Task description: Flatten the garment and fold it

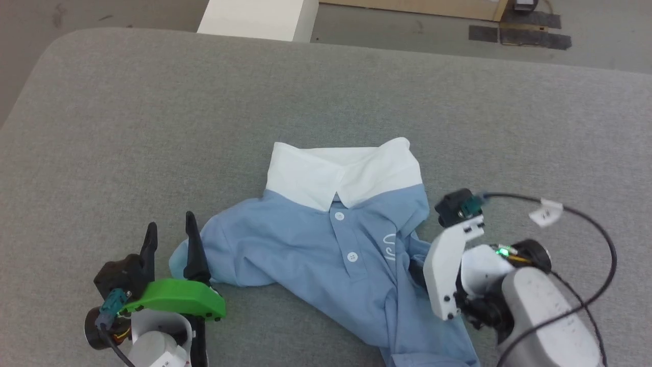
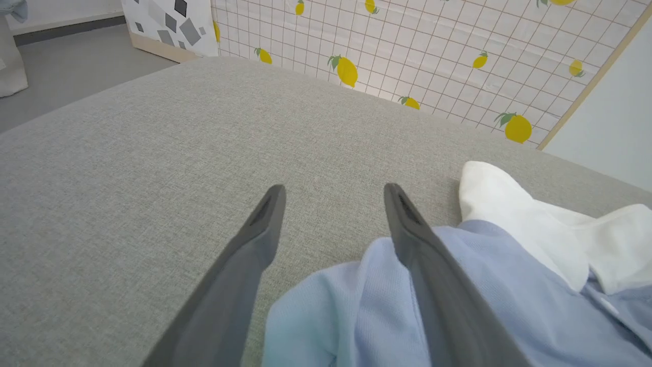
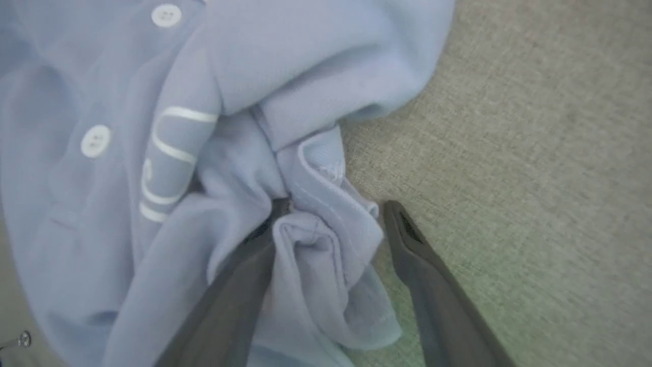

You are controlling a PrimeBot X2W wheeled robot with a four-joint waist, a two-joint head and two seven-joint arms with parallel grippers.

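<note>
The garment (image 1: 316,255) lies crumpled, front up, in the middle of the grey fabric-covered bench (image 1: 127,127). Its white collar (image 1: 341,173) is on the far side, two white buttons (image 1: 339,216) run down the placket, and the white logo (image 1: 389,244) is half lost in a crease. Its lower part trails off toward the near right. At the lower left the left end effector (image 1: 171,221) points up the view with its fingers spread, the inner one at the edge of a sleeve (image 1: 204,250). The right arm (image 1: 445,270) bends down over the shirt's right side, and a white bracket hides its fingers. In the left wrist view the two dark fingers (image 2: 254,239) stand wide apart, gripping nothing. The pale blue sleeve lies low between them and behind the right-hand one, with the collar off to the right. In the right wrist view the right end effector (image 3: 336,205) is also spread. A bunched, hemmed fold of the garment sits loose between its fingers, draped over the left-hand finger and just beside the right-hand one, not pinched. The logo and buttons are at the upper left.
</note>
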